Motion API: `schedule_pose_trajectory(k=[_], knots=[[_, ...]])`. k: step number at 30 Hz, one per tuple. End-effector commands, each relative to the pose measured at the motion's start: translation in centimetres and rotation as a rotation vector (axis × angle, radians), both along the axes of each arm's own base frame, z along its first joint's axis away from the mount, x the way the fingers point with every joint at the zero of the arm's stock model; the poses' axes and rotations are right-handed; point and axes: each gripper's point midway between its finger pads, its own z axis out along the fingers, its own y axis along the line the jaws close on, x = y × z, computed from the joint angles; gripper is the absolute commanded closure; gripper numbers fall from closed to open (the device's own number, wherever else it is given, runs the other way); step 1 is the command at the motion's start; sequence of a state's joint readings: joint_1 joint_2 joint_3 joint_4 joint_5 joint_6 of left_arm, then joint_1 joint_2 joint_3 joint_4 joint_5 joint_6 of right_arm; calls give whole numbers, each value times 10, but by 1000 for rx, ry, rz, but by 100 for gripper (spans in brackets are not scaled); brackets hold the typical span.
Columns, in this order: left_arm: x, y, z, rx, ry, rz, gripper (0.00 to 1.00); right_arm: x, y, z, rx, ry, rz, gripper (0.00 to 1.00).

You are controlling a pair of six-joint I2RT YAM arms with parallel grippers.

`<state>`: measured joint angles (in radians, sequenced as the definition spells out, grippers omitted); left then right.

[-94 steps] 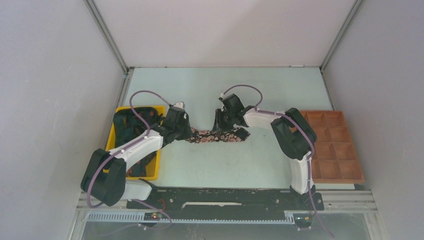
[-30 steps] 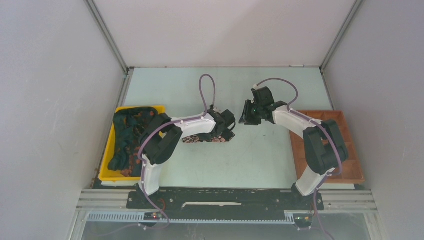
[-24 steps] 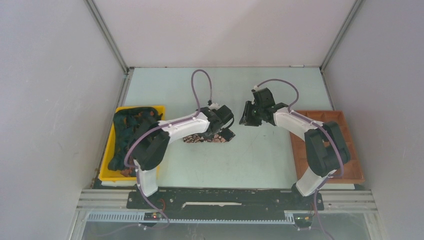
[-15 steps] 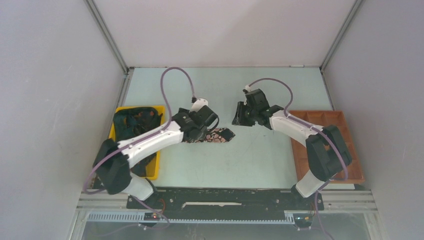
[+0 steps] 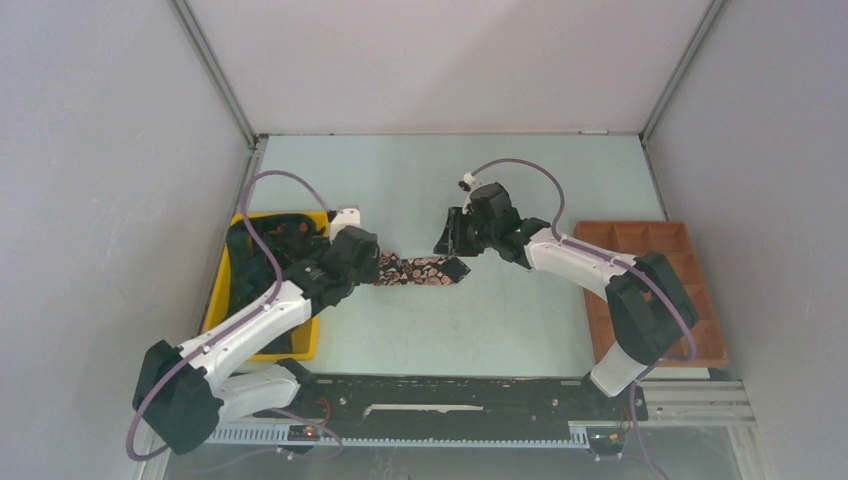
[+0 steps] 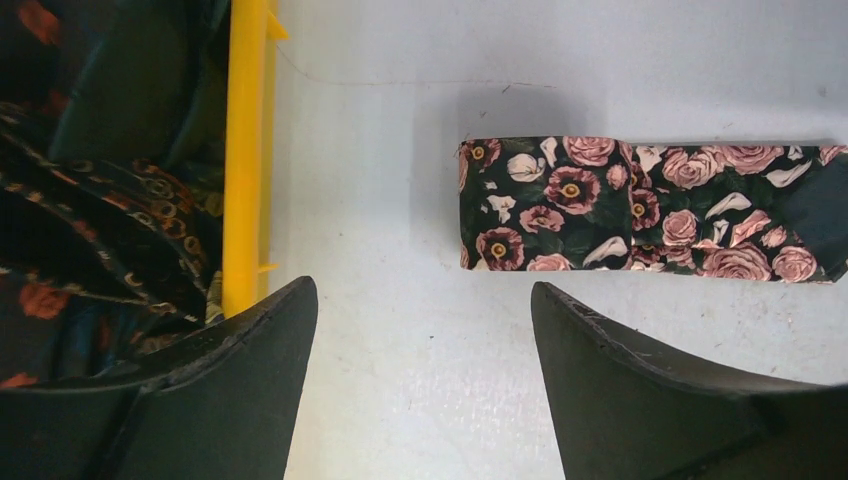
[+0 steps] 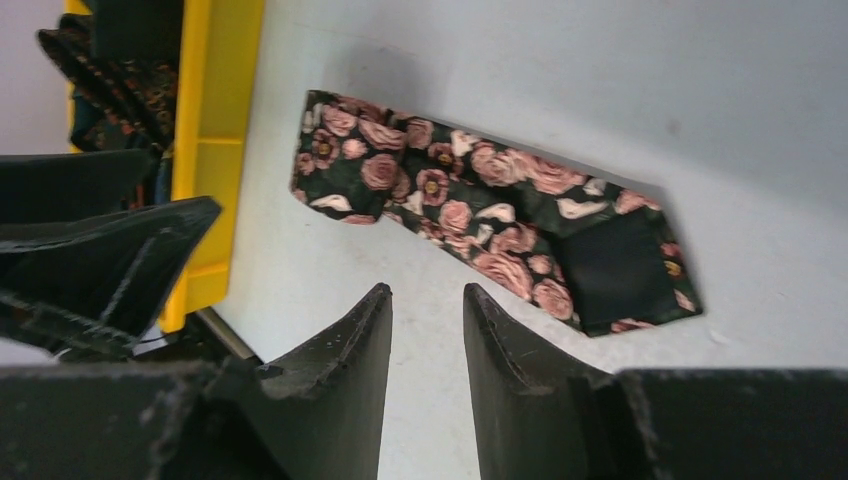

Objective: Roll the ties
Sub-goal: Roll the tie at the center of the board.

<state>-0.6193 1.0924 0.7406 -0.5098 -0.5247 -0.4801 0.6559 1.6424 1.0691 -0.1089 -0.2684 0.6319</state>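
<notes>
The tie lies flat on the table, a short way from the yellow bin — the end nearer the bin is folded over itself, and the far end shows a plain black patch. The left gripper hangs near the folded end, jaws spread wide and empty. The right gripper hovers by the other end (jaws parted only a little, nothing between them). Other ties sit heaped in the bin.

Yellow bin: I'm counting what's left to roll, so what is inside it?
A tangled heap of dark patterned ties fills the yellow bin. How many cannot be counted: they overlap, and the left arm covers part from above.
</notes>
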Motion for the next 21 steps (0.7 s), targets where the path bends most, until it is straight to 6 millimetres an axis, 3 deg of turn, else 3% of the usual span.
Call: schedule_pose_trajectory(k=[1,9,21], knots=[[16,-22,-1,-251,-46,-34,16,5,40,27,132,-18,70,65],[27,-19,-14,-391,-37,-26,16,8,82,28,188,36,152,69],[31,-18,-37,-448,15,-21,15,13,115,-9,160,126,212,76]])
